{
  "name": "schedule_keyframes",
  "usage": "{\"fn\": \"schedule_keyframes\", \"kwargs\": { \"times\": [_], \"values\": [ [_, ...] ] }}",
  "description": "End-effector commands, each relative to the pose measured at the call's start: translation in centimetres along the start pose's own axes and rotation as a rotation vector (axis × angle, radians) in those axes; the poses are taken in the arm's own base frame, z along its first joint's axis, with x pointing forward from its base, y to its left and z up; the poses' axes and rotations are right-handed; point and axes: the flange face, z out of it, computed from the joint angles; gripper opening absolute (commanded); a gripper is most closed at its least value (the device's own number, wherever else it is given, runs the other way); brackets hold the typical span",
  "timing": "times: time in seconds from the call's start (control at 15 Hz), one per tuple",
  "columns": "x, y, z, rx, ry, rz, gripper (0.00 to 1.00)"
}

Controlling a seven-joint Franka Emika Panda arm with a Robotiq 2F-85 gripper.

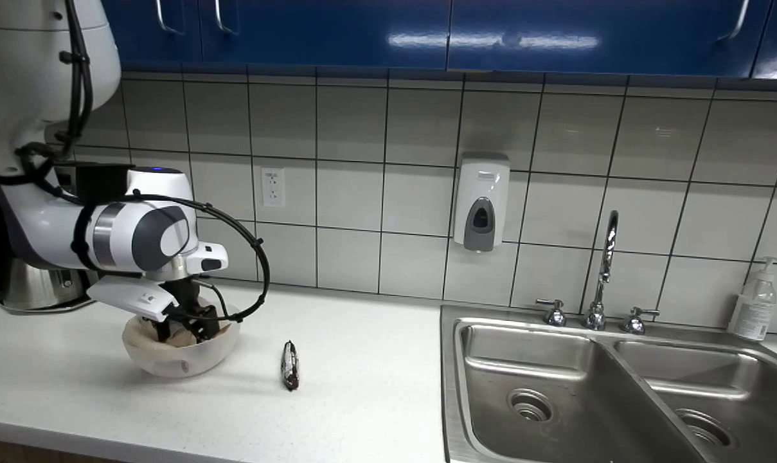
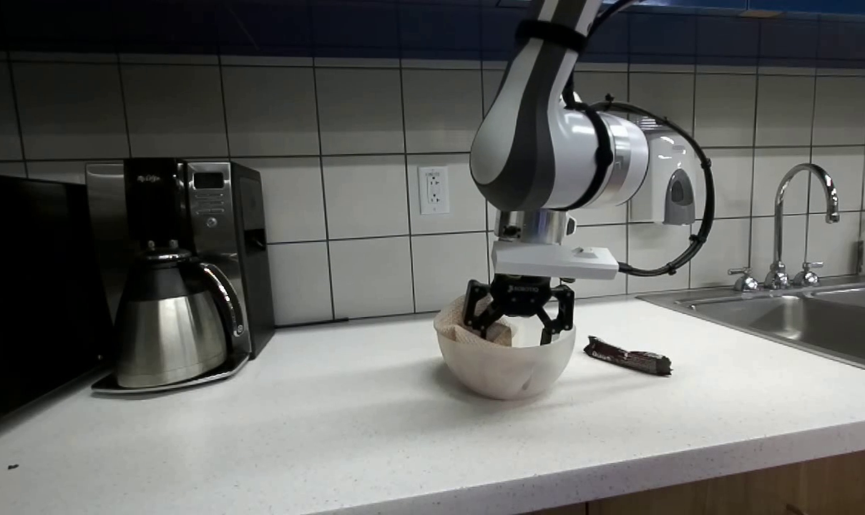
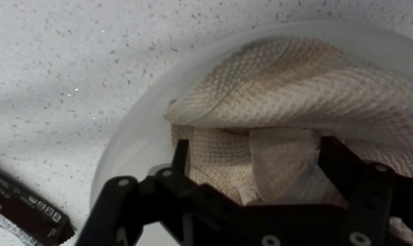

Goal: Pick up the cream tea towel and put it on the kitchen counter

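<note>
The cream tea towel point(image 3: 295, 99) lies folded in a translucent white bowl point(image 2: 504, 375) on the white kitchen counter point(image 2: 296, 429). The towel also shows above the bowl's rim in an exterior view point(image 2: 466, 325). My gripper point(image 2: 514, 335) points down into the bowl with its fingers spread. In the wrist view the gripper point(image 3: 256, 145) has one fingertip at each side of the towel's lower folds, with cloth between them. The fingers are wide apart and not closed on the cloth. The bowl's front wall partly hides the fingertips in an exterior view point(image 1: 184, 333).
A dark wrapped snack bar point(image 1: 290, 366) lies beside the bowl, on the sink side. The steel double sink point(image 1: 452, 386) and its tap point(image 1: 603, 270) stand further along. A coffee maker with a steel carafe point(image 2: 174, 336) and a black appliance point(image 2: 31, 300) stand at the opposite end.
</note>
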Motion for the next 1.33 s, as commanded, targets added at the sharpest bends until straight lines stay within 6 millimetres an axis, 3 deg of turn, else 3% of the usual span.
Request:
{"fn": "schedule_keyframes", "kwargs": {
  "times": [0.0, 0.13, 0.67, 1.0, 1.27],
  "values": [
    [0.2, 0.4, -0.1, 0.016, 0.022, -0.019, 0.72],
    [0.0, 0.3, -0.3, 0.022, 0.026, -0.025, 0.62],
    [-0.2, 0.6, -0.9, 0.044, 0.023, -0.050, 0.01],
    [0.2, 1.5, -1.5, 0.043, 0.016, -0.046, 0.01],
    [1.5, 2.0, -4.9, 0.065, 0.037, -0.036, 0.01]
  ]
}}
